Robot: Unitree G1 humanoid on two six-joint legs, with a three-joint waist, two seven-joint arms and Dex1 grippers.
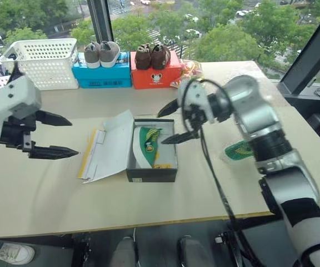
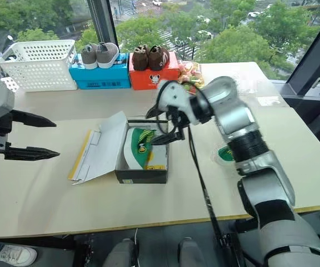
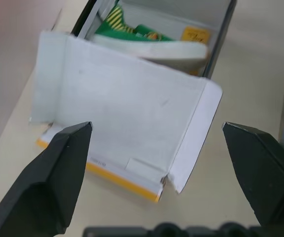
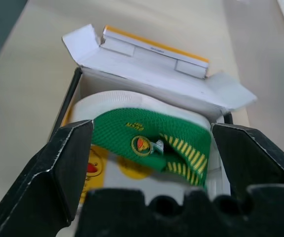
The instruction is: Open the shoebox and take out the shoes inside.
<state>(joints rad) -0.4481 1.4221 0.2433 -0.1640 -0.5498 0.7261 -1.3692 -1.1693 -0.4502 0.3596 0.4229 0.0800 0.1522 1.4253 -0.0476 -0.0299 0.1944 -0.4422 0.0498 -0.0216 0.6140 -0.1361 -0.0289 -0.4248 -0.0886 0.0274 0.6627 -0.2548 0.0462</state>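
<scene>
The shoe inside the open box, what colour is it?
Green shoe with white sole; right wrist view.

green shoe half hidden behind right arm, blurred

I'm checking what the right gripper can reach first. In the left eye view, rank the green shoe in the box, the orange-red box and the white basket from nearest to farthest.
From the right gripper:
1. Green shoe, in the open shoebox just below.
2. Orange-red box, at the table's back.
3. White basket, far back left.
</scene>
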